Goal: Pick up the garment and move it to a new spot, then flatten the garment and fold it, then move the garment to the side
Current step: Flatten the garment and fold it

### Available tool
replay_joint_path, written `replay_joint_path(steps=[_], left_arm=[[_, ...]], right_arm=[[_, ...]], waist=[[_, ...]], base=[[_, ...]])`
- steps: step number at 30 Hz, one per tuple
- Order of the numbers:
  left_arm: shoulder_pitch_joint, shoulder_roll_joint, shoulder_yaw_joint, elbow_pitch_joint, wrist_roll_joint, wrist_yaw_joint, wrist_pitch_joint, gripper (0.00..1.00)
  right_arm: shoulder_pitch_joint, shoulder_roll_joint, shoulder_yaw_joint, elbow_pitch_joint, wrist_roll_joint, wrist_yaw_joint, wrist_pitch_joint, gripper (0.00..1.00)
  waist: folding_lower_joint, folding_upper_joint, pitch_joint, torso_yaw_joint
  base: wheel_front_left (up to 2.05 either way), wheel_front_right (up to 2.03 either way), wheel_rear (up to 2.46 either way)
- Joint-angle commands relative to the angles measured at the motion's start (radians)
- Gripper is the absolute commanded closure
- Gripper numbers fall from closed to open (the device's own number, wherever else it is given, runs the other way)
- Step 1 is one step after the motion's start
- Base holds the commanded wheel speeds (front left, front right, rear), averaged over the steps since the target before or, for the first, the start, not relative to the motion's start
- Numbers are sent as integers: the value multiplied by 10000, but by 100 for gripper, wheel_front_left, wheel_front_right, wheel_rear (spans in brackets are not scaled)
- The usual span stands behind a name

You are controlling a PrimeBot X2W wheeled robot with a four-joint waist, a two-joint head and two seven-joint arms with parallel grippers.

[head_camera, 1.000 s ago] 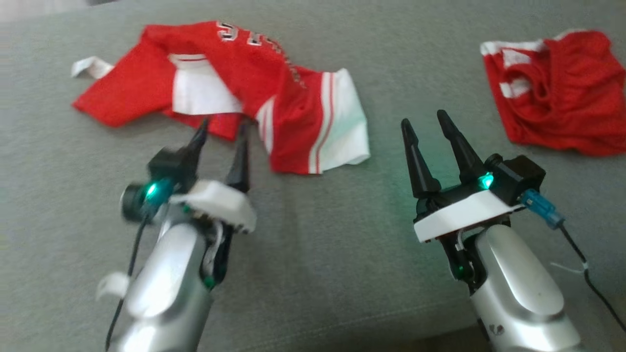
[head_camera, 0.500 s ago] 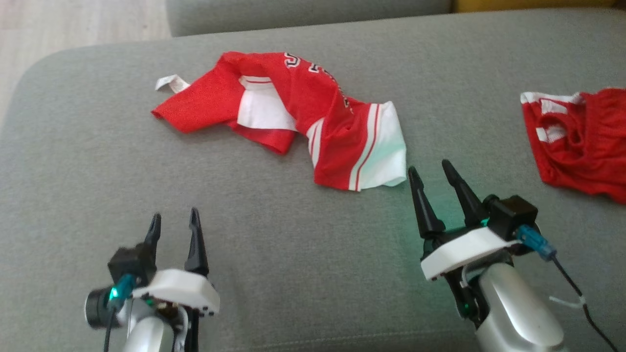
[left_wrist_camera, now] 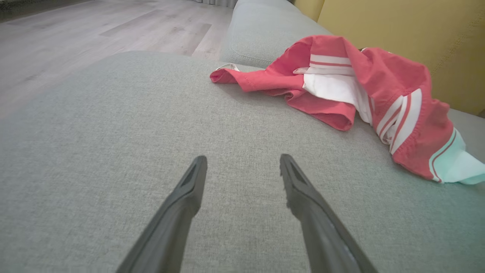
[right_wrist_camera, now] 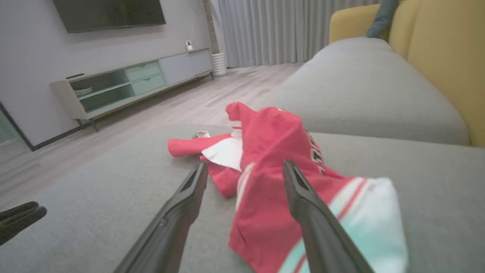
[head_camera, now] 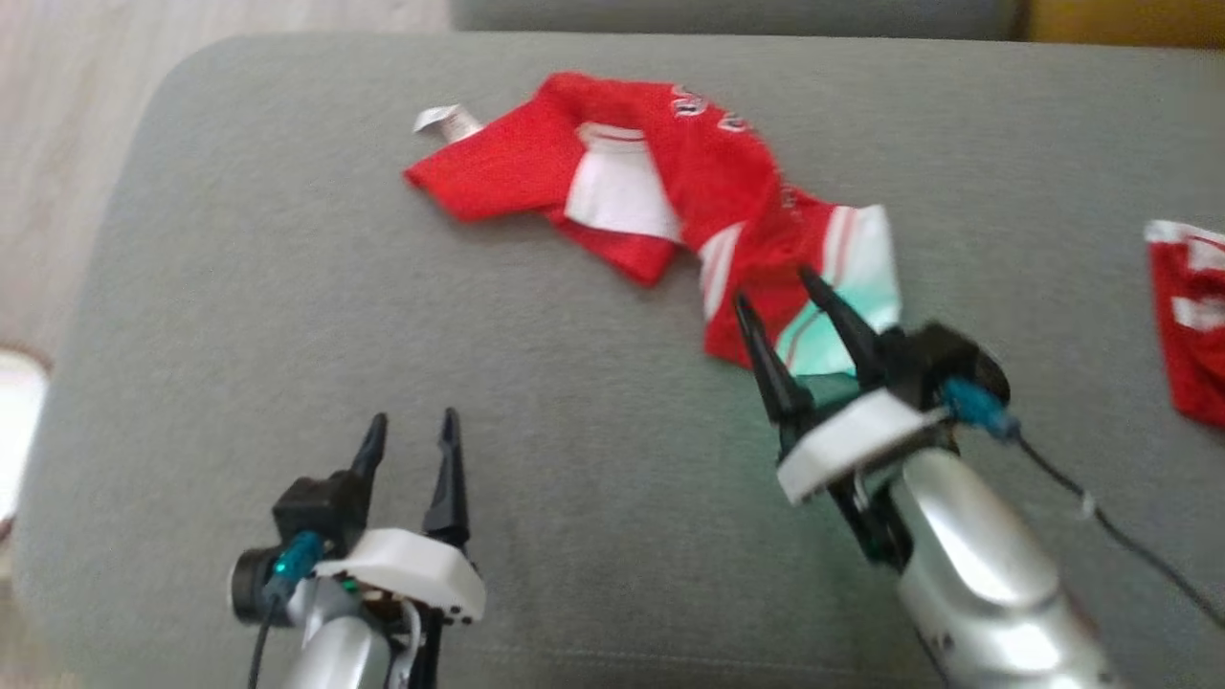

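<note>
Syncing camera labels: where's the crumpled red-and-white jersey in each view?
Head view: crumpled red-and-white jersey, upper centre.
Left wrist view: jersey, upper right.
Right wrist view: jersey, centre to lower right.
Shared landmark: small white fabric label at one end of the jersey.

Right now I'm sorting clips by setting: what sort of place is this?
Most likely a home living room: a grey sofa serves as the work surface, a low media cabinet stands under a dark screen on the wall, and long curtains hang beyond the wood-look floor.
</note>
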Motion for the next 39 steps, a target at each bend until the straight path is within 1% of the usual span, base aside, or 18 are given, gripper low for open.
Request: replay_joint_path(steps=[1, 3, 6, 13, 17, 23, 29, 39], left_arm=[[-482, 116, 89, -242, -81, -5, -55, 0], [-575, 116, -110, -219, -114, -4, -55, 0], [-622, 116, -203, -215, -203, 61, -55, 0], [-695, 116, -513, -276, -346, 37, -55, 0], [-994, 116, -938, -389, -625, 24, -55, 0], [-1245, 116, -1435, -572, -832, 66, -55, 0], [-1212, 116, -1593, -634, -997, 148, -55, 0], [-1386, 116, -1627, -686, -1100, 214, -55, 0]], right_arm=[[-738, 112, 267, 148, -209, 65, -85, 0], [-1225, 112, 235, 662, -381, 65, -86, 0], [-1807, 112, 241, 1336, -493, 65, -91, 0], [-2957, 112, 472, 2530, -468, 65, -91, 0], [-3891, 112, 230, 3446, -668, 65, -53, 0], [-4919, 111, -302, 5004, -1524, 65, 15, 0], [-5440, 111, -797, 5960, -2079, 65, 27, 0], [-5487, 112, -1080, 6387, -2405, 65, -61, 0]], waist=[[1, 0, 336, 805], [1, 0, 446, 1169], [1, 0, 585, 1536], [1, 0, 1000, 2070], [1, 0, 1416, 2569], [1, 0, 1789, 3170], [1, 0, 2119, 3359], [1, 0, 2345, 3207]], base=[[0, 0, 0], [0, 0, 0], [0, 0, 0], [0, 0, 0], [0, 0, 0], [0, 0, 0], [0, 0, 0], [0, 0, 0]])
